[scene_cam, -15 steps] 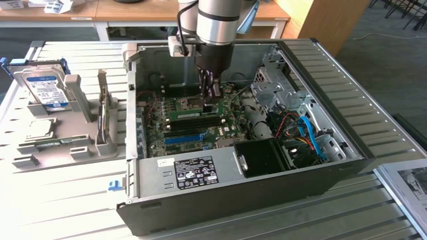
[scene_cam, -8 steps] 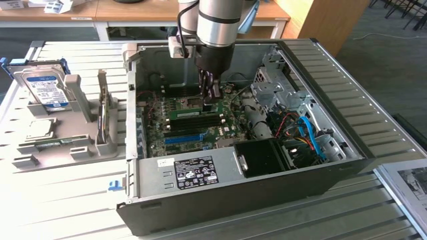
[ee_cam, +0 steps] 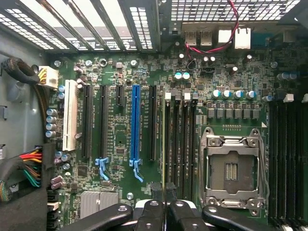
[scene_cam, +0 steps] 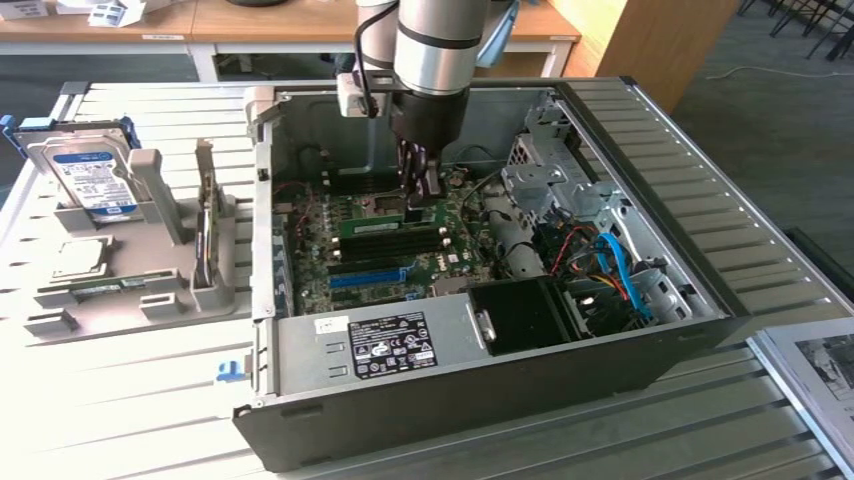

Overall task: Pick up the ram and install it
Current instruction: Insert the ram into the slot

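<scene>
The ram [scene_cam: 376, 223], a thin green stick, is held on edge above the memory slots on the motherboard [scene_cam: 350, 262] inside the open computer case [scene_cam: 694, 290]. In the wrist view the ram [ee_cam: 163, 139] shows edge-on as a pale green line above the memory slots beside the empty CPU socket [ee_cam: 231, 168]. My gripper [scene_cam: 424, 200] reaches straight down into the case and is at the ram's end nearest the exterior view's right. The black fingers [ee_cam: 156, 192] are shut on the ram's top edge, and my gripper [ee_cam: 163, 193] sits right over the slot.
Left of the case, a grey holder [scene_cam: 134, 295] carries a silver hard drive [scene_cam: 91, 180], a square CPU chip [scene_cam: 83, 258] and an upright card [scene_cam: 207, 215]. Inside the case are the power supply [scene_cam: 387, 340], a black fan box [scene_cam: 527, 310], blue cables [scene_cam: 621, 270] and drive cages [scene_cam: 554, 170].
</scene>
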